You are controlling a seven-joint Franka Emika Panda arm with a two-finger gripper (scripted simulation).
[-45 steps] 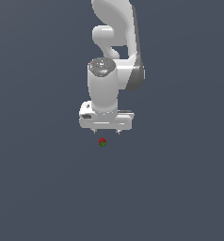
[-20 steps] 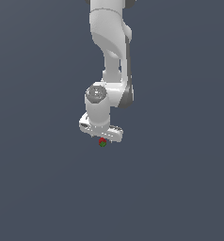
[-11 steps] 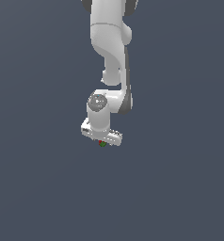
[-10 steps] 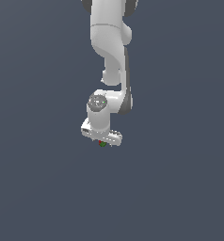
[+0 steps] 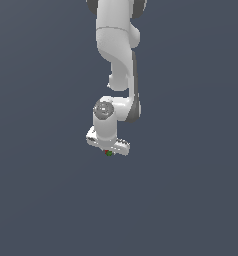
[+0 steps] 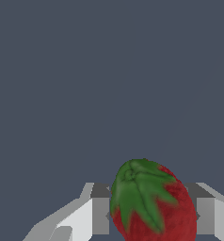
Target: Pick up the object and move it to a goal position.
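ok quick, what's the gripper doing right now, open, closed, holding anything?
Gripper: a finger sits on either side of the strawberry, right against it; a firm clamp cannot be told.

plain dark grey-blue floor (image 5: 191, 200)

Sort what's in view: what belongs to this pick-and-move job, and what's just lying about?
Job:
- strawberry, sitting between the claw's fingers
- claw, on either side of it

Lying about:
- nothing else shows, only the plain grey floor
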